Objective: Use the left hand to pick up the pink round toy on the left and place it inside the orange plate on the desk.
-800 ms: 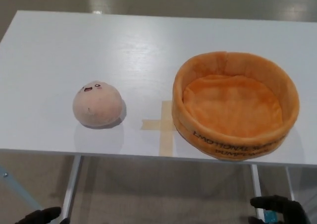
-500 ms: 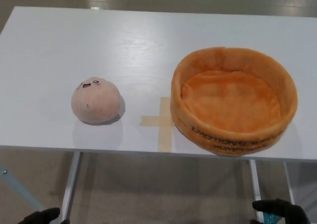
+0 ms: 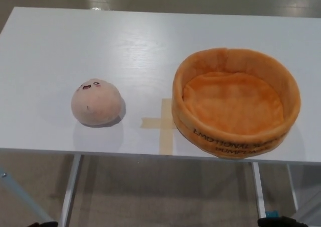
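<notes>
The pink round toy (image 3: 96, 102), a plush ball with a small face on top, sits on the left part of the white desk (image 3: 100, 41). To its right stands the orange plush plate (image 3: 235, 101), a round soft basket with black lettering on its front wall and nothing inside. Only a dark sliver of my left hand (image 3: 43, 224) shows at the bottom edge, below the desk and far from the toy. A small black piece of my right hand (image 3: 281, 221) shows at the bottom right, also below the desk.
A cross of beige tape (image 3: 163, 124) marks the desk between the toy and the plate. The desk's front edge runs across the lower part of the view, with metal legs (image 3: 69, 192) and floor beneath it.
Both hands have sunk toward the bottom edge, so only slivers remain. The view shifted slightly at first; toy and plate have not moved on the desk.
</notes>
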{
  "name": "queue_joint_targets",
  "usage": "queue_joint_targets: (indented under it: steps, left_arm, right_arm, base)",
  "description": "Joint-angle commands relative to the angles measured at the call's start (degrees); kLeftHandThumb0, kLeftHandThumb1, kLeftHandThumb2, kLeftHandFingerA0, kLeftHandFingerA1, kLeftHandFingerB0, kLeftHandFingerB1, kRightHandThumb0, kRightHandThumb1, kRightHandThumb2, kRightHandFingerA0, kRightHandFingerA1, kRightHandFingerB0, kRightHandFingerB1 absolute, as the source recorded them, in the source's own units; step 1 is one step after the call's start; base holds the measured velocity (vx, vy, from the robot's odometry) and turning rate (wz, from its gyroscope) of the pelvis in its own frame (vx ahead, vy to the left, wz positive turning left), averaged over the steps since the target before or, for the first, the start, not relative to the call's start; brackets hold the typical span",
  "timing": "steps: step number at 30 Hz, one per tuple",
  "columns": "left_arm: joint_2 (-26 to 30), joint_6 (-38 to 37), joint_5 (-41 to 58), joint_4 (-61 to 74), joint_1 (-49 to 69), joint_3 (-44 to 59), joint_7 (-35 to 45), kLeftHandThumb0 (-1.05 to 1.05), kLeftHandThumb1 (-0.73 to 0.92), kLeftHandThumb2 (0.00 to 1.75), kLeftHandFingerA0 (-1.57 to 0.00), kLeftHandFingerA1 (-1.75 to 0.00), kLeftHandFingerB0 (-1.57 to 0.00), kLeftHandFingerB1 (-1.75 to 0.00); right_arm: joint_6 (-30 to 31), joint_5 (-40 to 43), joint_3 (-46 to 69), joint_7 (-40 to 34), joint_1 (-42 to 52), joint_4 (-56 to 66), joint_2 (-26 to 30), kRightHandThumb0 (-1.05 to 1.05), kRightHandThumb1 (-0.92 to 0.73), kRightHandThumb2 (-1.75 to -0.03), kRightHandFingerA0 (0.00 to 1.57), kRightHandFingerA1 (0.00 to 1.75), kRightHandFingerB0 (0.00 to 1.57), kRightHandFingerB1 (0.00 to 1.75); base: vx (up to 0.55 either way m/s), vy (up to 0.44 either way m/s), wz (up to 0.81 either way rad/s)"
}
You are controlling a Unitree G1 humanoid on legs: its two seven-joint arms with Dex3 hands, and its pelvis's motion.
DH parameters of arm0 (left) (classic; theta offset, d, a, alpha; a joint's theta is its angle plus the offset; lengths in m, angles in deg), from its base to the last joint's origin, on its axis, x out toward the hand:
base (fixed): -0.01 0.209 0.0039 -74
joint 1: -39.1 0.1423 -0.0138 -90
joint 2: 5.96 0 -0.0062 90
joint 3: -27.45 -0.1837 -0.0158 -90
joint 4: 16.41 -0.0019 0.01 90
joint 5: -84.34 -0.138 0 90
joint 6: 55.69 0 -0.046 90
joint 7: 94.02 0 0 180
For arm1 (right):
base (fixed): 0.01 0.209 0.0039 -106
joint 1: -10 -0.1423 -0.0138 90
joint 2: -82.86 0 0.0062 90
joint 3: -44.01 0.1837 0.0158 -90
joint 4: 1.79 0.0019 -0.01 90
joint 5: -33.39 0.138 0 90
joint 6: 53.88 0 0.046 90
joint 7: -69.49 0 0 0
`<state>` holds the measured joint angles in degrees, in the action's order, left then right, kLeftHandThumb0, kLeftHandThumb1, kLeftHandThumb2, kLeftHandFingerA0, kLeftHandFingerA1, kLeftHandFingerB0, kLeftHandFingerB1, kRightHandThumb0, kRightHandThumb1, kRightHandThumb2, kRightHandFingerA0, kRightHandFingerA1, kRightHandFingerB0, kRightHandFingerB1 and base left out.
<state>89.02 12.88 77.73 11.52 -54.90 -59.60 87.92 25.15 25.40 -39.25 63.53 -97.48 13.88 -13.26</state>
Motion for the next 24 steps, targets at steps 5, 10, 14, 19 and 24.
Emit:
queue_joint_targets:
  steps: [5, 10, 14, 19, 24]
  left_arm:
    - [4.6, -16.6, 3.6, 17.7, 13.9, -2.5, 12.9, -0.27, 0.57, 0.58, -0.52, -0.38, -0.51, -0.36]
    - [7.1, -16.4, 8.7, 32.9, 20.5, -4.9, 21.4, -0.26, 0.56, 0.57, -0.54, -0.38, -0.58, -0.38]
    - [8.8, -14.0, 10.1, 42.1, 23.8, -6.4, 23.6, -0.27, 0.55, 0.57, -0.51, -0.37, -0.56, -0.38]
    - [10.3, -11.6, 12.9, 54.9, 28.5, -9.3, 26.2, -0.26, 0.55, 0.57, -0.50, -0.38, -0.53, -0.37]
    - [12.1, -11.2, 14.3, 64.2, 29.9, -10.7, 27.5, -0.27, 0.55, 0.57, -0.46, -0.37, -0.49, -0.36]
  right_arm:
    - [-0.6, 0.5, 0.1, -0.2, 0.3, -0.5, 0.4, -0.23, -0.56, -0.57, 0.58, 0.91, 0.53, 0.76]
    - [-0.1, 0.5, 0.1, -0.7, -0.1, -0.6, 0.4, -0.21, -0.56, -0.56, 0.58, 1.01, 0.56, 0.80]
    - [-0.4, 0.8, 0.4, -0.8, -0.2, -0.5, 0.2, -0.19, -0.57, -0.56, 0.58, 0.96, 0.55, 0.79]
    - [0.2, 0.7, 0.4, -0.8, -0.5, -0.5, 0.3, -0.18, -0.59, -0.57, 0.58, 0.92, 0.54, 0.77]
    - [0.2, 0.2, 0.0, -1.1, -1.1, -0.6, 0.4, -0.19, -0.58, -0.56, 0.60, 0.96, 0.54, 0.76]
  base:
    - [0.00, 0.000, 0.00]
    - [0.00, 0.000, 0.00]
    - [0.00, 0.000, 0.00]
    - [0.00, 0.000, 0.00]
    - [0.00, 0.000, 0.00]
